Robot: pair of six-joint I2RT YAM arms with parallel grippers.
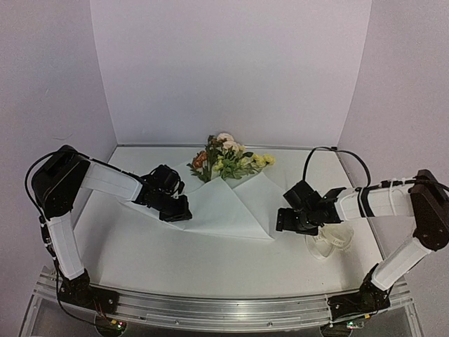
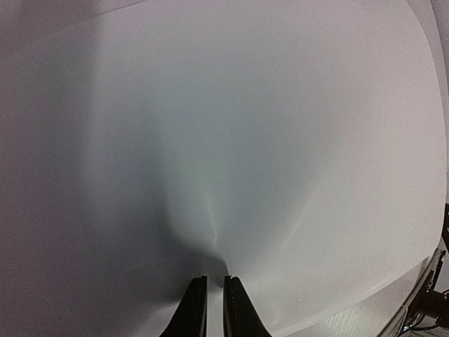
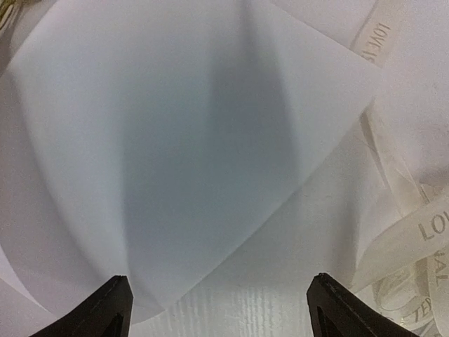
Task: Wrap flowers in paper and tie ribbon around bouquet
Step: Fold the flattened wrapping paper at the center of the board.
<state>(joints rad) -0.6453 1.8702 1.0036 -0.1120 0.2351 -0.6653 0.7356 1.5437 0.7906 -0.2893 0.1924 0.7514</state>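
Currently left gripper (image 2: pixel 214 281) pinches paper (image 2: pixel 224 140) left edge; flowers (image 1: pixel 226 158) beyond, rightward.

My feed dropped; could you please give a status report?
Left end effector pinching paper. Right end effector open, empty, over paper edge. Ribbon loose alongside, nothing blocking.

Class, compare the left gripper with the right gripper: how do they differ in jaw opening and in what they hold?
The left gripper has its jaws nearly together, pinching the paper, which puckers there; the right gripper stands wide open, holding nothing. The left gripper is at the paper's left side; the right gripper at its right corner, beside the ribbon. Both are black, two-fingered and low over the sheet.
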